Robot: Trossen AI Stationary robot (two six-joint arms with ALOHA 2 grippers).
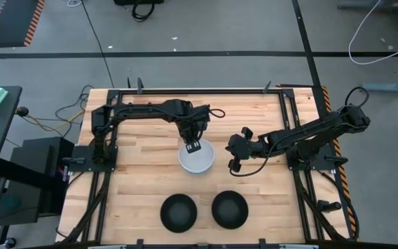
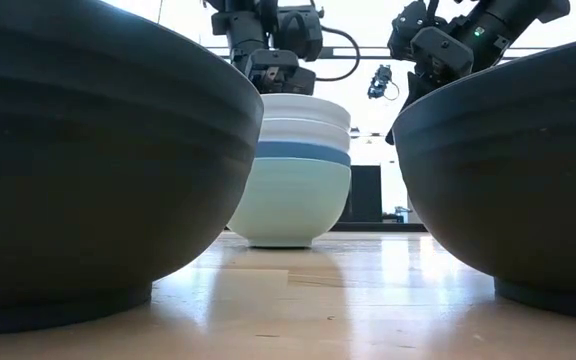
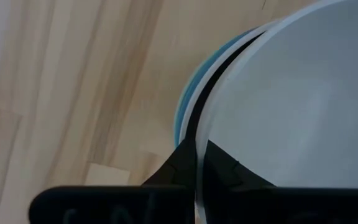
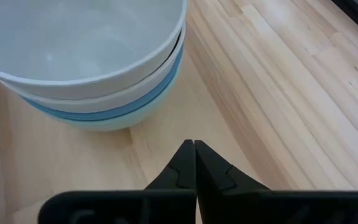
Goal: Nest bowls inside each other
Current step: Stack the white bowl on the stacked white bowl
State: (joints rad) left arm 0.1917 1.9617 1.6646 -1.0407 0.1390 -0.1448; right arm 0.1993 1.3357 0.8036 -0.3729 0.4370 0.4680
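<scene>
A stack of nested bowls (image 1: 196,159) stands on its foot at the table's middle: pale mint green at the bottom (image 2: 293,205), then blue (image 2: 303,152), then two white (image 4: 73,43). Two black bowls (image 1: 178,211) (image 1: 229,209) rest apart near the table's near edge. My left gripper (image 1: 193,144) is above the stack's far rim, shut on the top white bowl. My right gripper (image 1: 231,155), shut, hovers just right of the stack and touches nothing. My left gripper (image 3: 196,148) pinches the top white bowl's rim (image 3: 213,106) on the stack's far side, one finger inside the bowl and one outside. The fingers come from above, pointing down. The bowl sits in the white bowl beneath it, with a thin dark gap between the two rims.
Bare wooden tabletop (image 1: 144,180) lies left of the stack and between the stack and the black bowls. In the low view the black bowls (image 2: 88,160) (image 2: 518,170) fill the foreground on both sides. Metal frame rails (image 1: 292,124) run along the table's sides.
</scene>
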